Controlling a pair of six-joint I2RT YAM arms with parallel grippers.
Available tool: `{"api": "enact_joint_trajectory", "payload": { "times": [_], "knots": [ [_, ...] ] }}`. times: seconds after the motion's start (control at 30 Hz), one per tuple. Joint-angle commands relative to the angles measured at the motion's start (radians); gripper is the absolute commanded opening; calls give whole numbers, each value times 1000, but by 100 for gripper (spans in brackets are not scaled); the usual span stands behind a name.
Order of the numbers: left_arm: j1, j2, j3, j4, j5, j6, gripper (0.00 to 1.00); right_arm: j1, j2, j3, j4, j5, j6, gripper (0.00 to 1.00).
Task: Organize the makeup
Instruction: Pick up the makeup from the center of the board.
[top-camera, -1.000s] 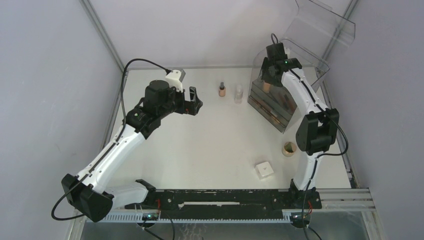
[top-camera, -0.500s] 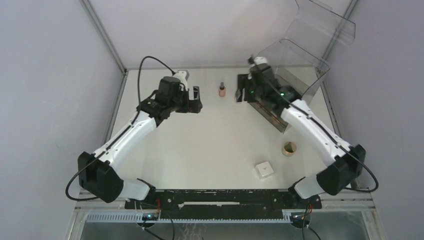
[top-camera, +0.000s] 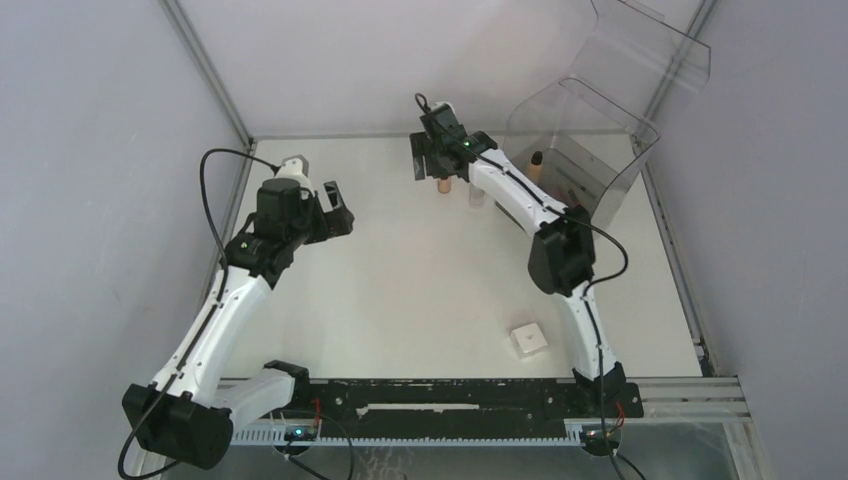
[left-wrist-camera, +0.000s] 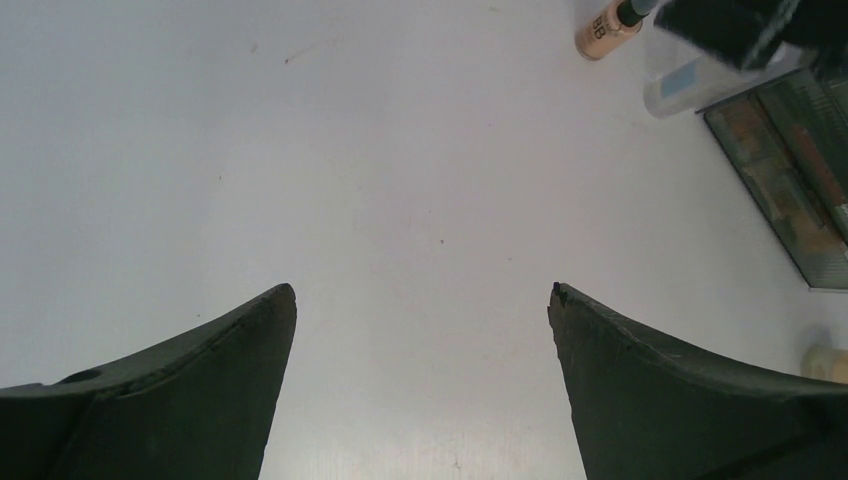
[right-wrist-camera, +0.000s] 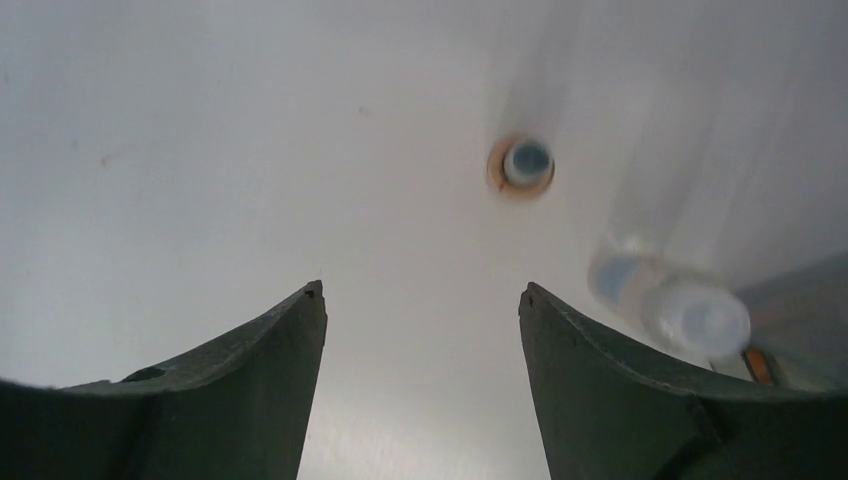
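Black fingers of the left gripper (top-camera: 340, 208) hang spread and empty over bare white table (top-camera: 420, 290). That arm has drawn back leftward from where it reached a second ago.

The right gripper (top-camera: 420, 165) has swung out of the bin and now hovers just above the tan dark-capped bottle (top-camera: 443, 183), fingers parted wider than before, nothing between them.

The clear bottle (top-camera: 477, 192) stands just beside the tan one, both upright on the table. The white box (top-camera: 528, 339) sits alone near the front edge.

The clear bin (top-camera: 600, 150) at far right shows a second tan bottle (top-camera: 537, 160) upright inside.

My reading: one drop-off is done, and the right arm is lining up on the tan bottle.
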Motion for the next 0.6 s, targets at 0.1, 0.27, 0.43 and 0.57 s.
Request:
{"api": "enact_joint_trajectory", "payload": {
  "times": [0.1, 0.27, 0.43, 0.57],
  "knots": [
    [17, -24, -22, -27, -32, 2, 100, -71, 248, 360, -108, -20, 4, 83],
    [19, -14, -17, -30, -38, 12, 100, -93, 275, 306, -36, -54, -5, 87],
    [20, -8, -20, -35, -35, 8, 100, -107, 358, 360, -14, -76, -12, 85],
    [20, -13, -23, -43, -44, 8, 100, -107, 391, 374, 28, -85, -10, 79]
  ]
}}
